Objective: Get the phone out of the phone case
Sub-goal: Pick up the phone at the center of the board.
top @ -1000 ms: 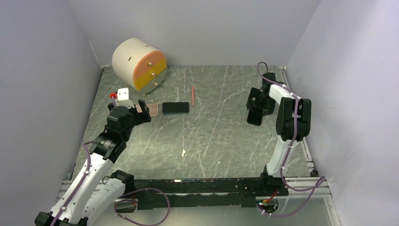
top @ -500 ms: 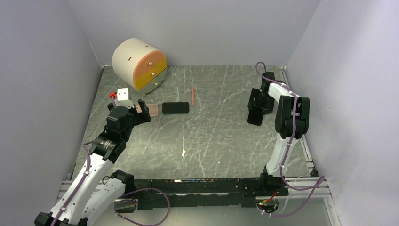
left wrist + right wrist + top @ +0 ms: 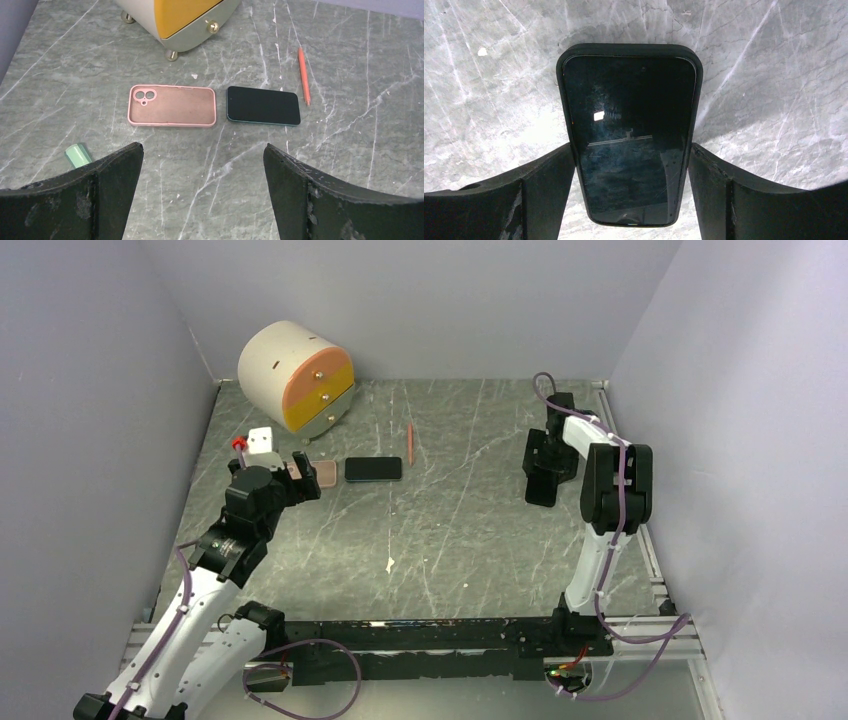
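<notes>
A phone in a black phone case (image 3: 631,130) sits screen-up between the fingers of my right gripper (image 3: 631,150), which is shut on the case's two long sides. In the top view this gripper (image 3: 541,475) is at the right of the table, pointing down. My left gripper (image 3: 202,150) hangs open over bare table at the left, with nothing between its fingers. Just beyond it lie an empty pink case (image 3: 171,105) and, to that case's right, a bare dark phone (image 3: 263,105), a small gap between them.
A round cream cabinet with orange and yellow drawers (image 3: 296,377) stands at the back left. A red pen (image 3: 410,443) lies to the right of the bare phone. A small green object (image 3: 78,154) lies near the left gripper. Grey walls enclose three sides.
My right gripper's fingers have closed in on the black-cased phone, and its wrist has shifted slightly left and back. The left arm has not moved.
</notes>
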Robot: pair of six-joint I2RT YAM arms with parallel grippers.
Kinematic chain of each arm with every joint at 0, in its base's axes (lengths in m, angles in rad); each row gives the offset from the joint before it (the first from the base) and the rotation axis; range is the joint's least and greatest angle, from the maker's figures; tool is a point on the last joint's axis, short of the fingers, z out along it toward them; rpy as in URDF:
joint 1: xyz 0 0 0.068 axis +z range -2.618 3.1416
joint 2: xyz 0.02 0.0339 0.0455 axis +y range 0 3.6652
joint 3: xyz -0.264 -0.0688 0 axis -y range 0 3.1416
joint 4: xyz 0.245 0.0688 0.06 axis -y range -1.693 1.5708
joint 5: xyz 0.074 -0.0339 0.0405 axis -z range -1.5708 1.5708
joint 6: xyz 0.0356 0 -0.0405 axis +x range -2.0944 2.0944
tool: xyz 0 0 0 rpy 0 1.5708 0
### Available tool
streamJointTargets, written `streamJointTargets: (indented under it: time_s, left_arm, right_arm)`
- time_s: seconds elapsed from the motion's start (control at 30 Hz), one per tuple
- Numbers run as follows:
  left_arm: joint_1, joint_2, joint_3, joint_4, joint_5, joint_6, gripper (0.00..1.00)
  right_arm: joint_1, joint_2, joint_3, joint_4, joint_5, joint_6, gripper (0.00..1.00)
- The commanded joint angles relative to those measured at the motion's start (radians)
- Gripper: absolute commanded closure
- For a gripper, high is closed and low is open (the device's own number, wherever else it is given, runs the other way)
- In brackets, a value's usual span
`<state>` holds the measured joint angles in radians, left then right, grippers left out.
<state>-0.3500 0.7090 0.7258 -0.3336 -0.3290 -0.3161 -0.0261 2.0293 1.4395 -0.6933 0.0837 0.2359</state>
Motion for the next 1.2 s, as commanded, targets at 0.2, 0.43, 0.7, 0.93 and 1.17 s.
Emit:
streamJointTargets:
  time_s: [0.2,0.43,0.7,0.93,1.17]
  left_arm:
    - [0.005,-0.013,0.009,0.033,0.043,0.008,0.05]
    - [0.005,0.028,0.026,0.012,0.143,-0.032,0.05]
    - [0.005,0.102,0.064,-0.014,0.317,-0.148,0.05]
    - [0.005,0.180,0.077,0.004,0.456,-0.256,0.05]
    - [0.005,0.258,0.080,0.062,0.580,-0.363,0.05]
  right_arm:
    - [0.022,-0.043,-0.091,-0.031,-0.018,-0.024,0.35]
    - [0.114,-0.142,-0.131,-0.015,-0.056,-0.035,0.50]
    - [0.296,-0.269,-0.185,0.044,-0.114,-0.066,0.58]
    - [0.453,-0.358,-0.205,0.137,-0.203,-0.124,0.61]
    - [0.584,-0.431,-0.206,0.225,-0.269,-0.181,0.63]
